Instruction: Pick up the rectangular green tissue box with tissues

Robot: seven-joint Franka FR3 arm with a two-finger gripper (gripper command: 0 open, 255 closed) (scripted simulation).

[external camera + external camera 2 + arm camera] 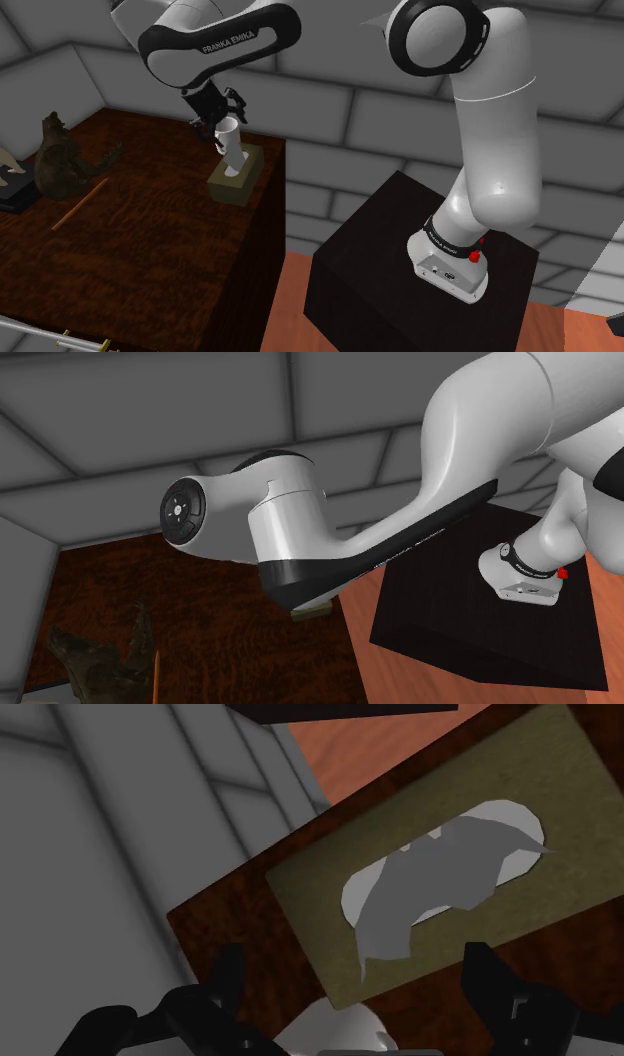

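The tissue box [238, 180], a dull olive green, sits on the dark wooden table [140, 250] near its far corner, close to the edge that faces the black stand [400, 270]. A white tissue [232, 148] stands up out of its top slot. The black gripper [220, 122] hangs above and to one side of that tuft, pointing down. To me it does not look lined up over the box for a descent, and the box rests flat, not yet lifted. Toward the table's opposite side crouches a dark animal figure [62, 160] with a thin stick [78, 207] lying near it, both well apart from the box. A wall [400, 110] of grey blocks runs behind, and the floor [290, 300] is reddish wood.

In the second exterior view the white arm [300, 522] crosses in front. Only a corner of the box [312, 610] peeks out under it, by the table [220, 622] edge.

Looking down along the hand, the box top [320, 924] and its crumpled tissue [440, 874] lie below the gripper [353, 962], off to one side. The two fingers [228, 974] stand wide apart and touch nothing, so the hand is empty. The box lies askew to the fingers, so I'd guess the wrist needs turning before they can close on its narrow width.
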